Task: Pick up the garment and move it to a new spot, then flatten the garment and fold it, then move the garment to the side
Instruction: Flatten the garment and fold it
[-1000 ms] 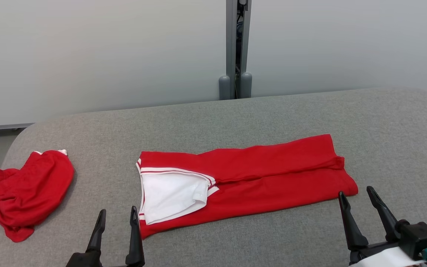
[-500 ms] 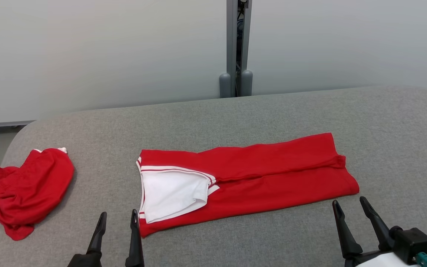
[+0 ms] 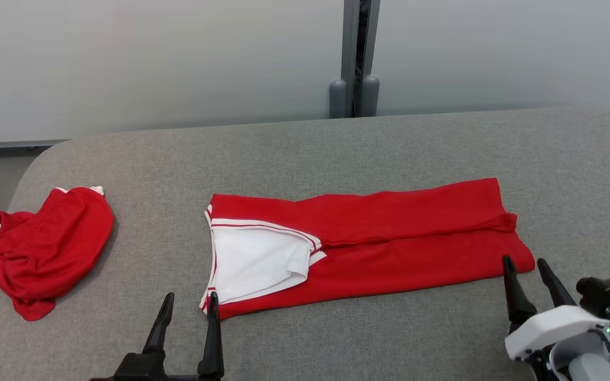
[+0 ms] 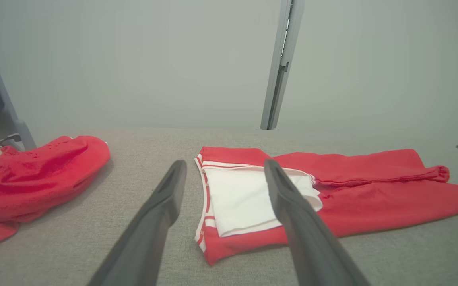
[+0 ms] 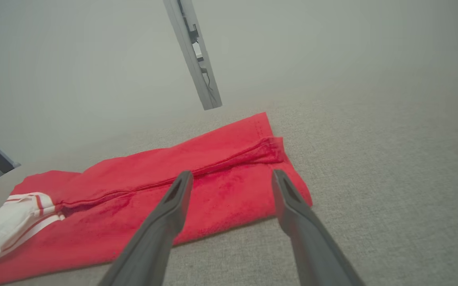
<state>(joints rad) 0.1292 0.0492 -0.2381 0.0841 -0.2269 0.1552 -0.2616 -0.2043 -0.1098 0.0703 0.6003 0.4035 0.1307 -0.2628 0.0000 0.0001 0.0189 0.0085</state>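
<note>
The left tool (image 3: pixel 190 296) has its two dark fingers spread wide with nothing between them, low over the grey fabric-covered worktop (image 3: pixel 337 153). At its right-hand fingertip lies the near corner of the folded red garment (image 3: pixel 400 238), a long strip of red knit cloth with a white panel and red-and-white striped trim at this end. Whether the fingertip touches that corner cannot be told. In the left wrist view, the left tool (image 4: pixel 225 163) looks straight at the white panel, and the folded red garment (image 4: pixel 380 198) runs off to its right.

The right tool (image 3: pixel 523 260) is likewise wide open and empty. Its tips sit at the near edge of the garment's plain red end. In the right wrist view, the right tool (image 5: pixel 232 173) has that end of the folded red garment (image 5: pixel 141 190) directly ahead, a raised hem ridge just beyond the tips, and the cloth stretching away to its left.

Well off to the left tool's left lies a crumpled red cloth with white trim (image 3: pixel 45 243), apart from the folded one. Beyond both tools, past the worktop's far edge, a grey metal post (image 3: pixel 355 53) stands between pale wall panels.
</note>
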